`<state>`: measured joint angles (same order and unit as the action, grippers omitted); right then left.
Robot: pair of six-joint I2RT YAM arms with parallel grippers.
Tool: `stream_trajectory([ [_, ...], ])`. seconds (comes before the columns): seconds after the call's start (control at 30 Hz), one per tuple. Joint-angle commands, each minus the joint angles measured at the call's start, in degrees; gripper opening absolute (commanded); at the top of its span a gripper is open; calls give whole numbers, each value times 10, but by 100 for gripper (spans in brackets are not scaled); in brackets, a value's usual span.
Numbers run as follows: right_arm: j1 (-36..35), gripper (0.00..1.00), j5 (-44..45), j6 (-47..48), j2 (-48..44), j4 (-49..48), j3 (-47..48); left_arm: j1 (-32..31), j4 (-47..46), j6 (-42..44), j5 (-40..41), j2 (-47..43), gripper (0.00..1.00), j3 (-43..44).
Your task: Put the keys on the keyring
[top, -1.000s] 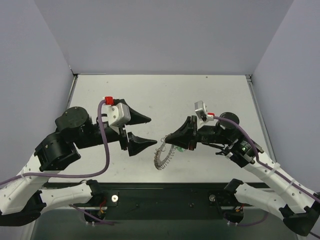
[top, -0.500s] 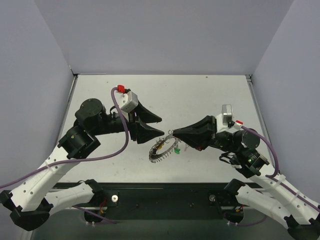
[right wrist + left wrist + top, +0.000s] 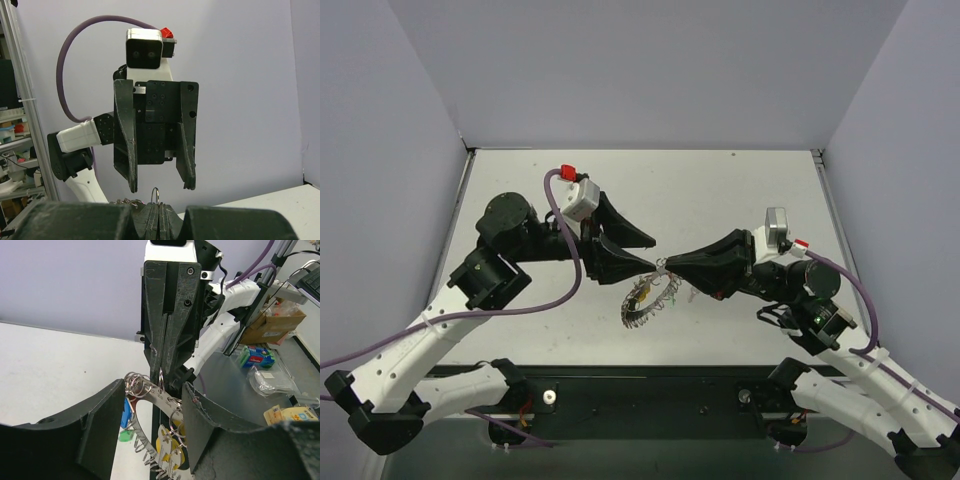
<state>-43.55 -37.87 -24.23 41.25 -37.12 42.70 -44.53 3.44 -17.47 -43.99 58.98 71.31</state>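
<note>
Both arms reach inward from their bases, elbows bent outward and wrists roughly level, so that the two grippers meet tip to tip. The left gripper (image 3: 655, 253) points right with its jaws parted, its fingers (image 3: 100, 430) flanking the other's tip. The right gripper (image 3: 668, 268) points left, fingers pressed tight together.

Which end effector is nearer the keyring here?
Right. The right end effector is shut on the keyring at its rim; the left end effector is open, its fingers flanking the ring.
</note>
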Motion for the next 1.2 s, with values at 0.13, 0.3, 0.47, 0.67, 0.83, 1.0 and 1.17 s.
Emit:
stream_trajectory([
  [0.13, 2, 0, 3, 1, -1, -95, 5, 1, -60, -23, -9, 10, 55, -4],
  [0.3, 2, 0, 5, 1, -2, -95, 3, -1, -63, -27, -16, 16, 50, -6],
  [0.47, 2, 0, 9, 3, -6, -97, 2, -2, -49, -23, -15, 20, 52, -9],
  [0.67, 2, 0, 11, 3, -7, -103, -2, -10, -35, -7, 2, 22, 57, -10],
  [0.83, 2, 0, 13, 2, -10, -108, -2, -20, 9, 12, 19, 31, 49, -6],
  [1.0, 3, 0, 10, 1, -9, -109, -2, -29, 20, 25, 28, 35, 33, -3],
  [1.17, 2, 0, 10, 0, -10, -111, -5, -30, 27, 29, 39, 33, 0, 0],
])
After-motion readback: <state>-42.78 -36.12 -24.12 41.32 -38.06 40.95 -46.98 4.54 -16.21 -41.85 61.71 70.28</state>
